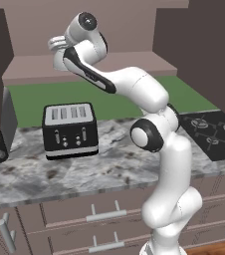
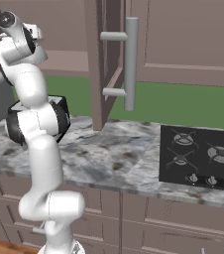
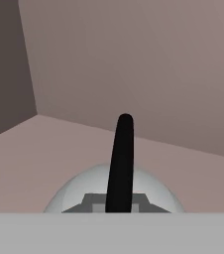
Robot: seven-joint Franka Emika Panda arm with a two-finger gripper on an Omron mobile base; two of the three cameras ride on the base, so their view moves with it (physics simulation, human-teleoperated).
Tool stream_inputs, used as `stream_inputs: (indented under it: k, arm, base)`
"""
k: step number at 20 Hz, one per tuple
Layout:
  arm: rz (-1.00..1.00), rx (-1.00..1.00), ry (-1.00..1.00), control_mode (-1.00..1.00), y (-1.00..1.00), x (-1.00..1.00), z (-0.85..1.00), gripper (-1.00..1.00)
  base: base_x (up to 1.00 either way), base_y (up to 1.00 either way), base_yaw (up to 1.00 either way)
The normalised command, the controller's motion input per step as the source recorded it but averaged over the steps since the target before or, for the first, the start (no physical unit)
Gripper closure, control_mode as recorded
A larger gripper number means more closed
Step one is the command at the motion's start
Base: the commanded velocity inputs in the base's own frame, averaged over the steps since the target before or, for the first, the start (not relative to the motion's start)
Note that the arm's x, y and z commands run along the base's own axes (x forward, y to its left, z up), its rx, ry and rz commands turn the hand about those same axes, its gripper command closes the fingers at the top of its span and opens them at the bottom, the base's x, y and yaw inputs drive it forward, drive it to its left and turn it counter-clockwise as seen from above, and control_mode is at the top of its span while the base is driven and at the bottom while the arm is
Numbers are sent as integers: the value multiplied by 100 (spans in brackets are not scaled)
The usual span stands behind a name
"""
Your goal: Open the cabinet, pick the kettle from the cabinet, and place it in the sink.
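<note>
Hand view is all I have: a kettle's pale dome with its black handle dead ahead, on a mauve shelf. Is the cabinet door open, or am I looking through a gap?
Observer: Open. In the right base view the cabinet door stands swung out, nearly edge-on, with its grey bar handle towards the room.
Operator: What sits under the arm?
Observer: A black four-slot toaster on the marbled counter, below the raised arm.
Operator: Anything off to the right?
Observer: A black stove set into the counter.
</note>
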Motion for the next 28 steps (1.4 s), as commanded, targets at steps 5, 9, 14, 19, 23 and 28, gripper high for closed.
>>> stream_inputs:
  k: [5,9,14,19,23,28]
  arm:
    - [0,1,0,-100,3,-15,0,100]
    - [0,4,0,-100,1,-27,0,100]
    - [0,5,0,-100,0,-36,0,100]
    - [0,6,0,-100,0,-48,0,100]
    - [0,9,0,-100,0,-56,0,100]
    - [0,11,0,-100,-4,-59,0,100]
  base:
    - [0,0,0]
    - [0,0,0]
    - [0,0,0]
    - [0,0,0]
    - [0,0,0]
    - [0,0,0]
